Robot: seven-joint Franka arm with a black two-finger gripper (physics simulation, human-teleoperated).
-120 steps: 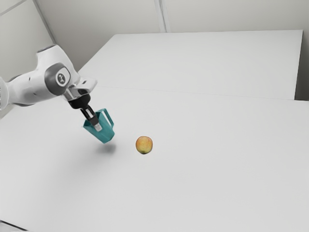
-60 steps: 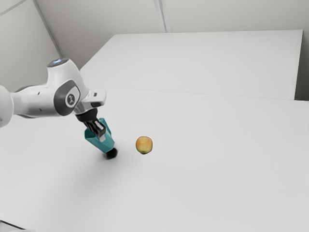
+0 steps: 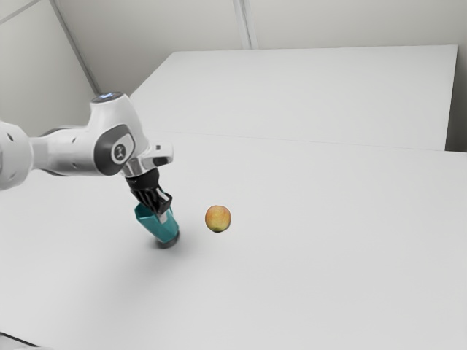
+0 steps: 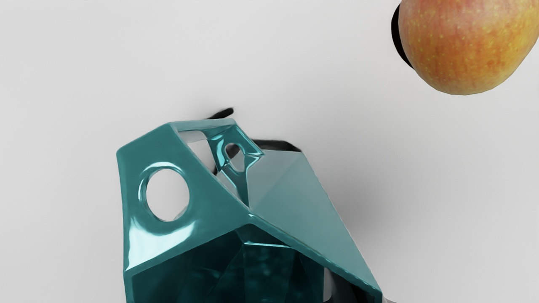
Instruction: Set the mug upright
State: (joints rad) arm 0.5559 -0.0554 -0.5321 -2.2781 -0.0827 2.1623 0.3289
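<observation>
At the far left of the exterior view, low in the corner, a thin dark strip lies across the white surface. The white arm comes in from the left edge at mid-height and bends down to the black gripper, left of centre. Its fingers are clamped on the wall of the teal mug, near the rim; the wrist view shows one finger inside the mug. The mug is left of centre, a little below mid-height, and tilted: its mouth faces the upper left, its base points to the lower right over a dark shadow. I cannot tell whether the base touches the table. In the wrist view its handle has a round hole. Just right of the mug in the exterior view, apart from it, sits a red-and-yellow apple.
</observation>
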